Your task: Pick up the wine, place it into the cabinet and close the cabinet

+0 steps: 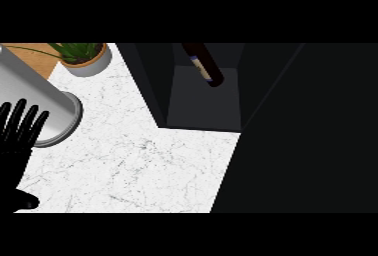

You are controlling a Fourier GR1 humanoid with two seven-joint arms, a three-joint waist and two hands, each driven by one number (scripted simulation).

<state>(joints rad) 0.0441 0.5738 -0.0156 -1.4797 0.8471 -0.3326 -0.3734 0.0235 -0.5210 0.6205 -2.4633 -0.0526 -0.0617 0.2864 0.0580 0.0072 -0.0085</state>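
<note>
White marbled counter [140, 165], veined, flat. Dark boxy cabinet [203, 107] at its far right edge, open, with a dark slim wine bottle [204, 65] inside, tilted, pale label. Left hand [18, 135] at the left edge, fingers straight and spread, holding nothing, well apart from the bottle. Shiny metal cylinder [37, 95] beside it. Potted plant [83, 57] at far-left corner.

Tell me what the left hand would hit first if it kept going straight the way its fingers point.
The left hand points up the view. Its fingertips already overlap the grey cylindrical container, so it would probably meet that first; their relative height is unclear from this steep view.
</note>
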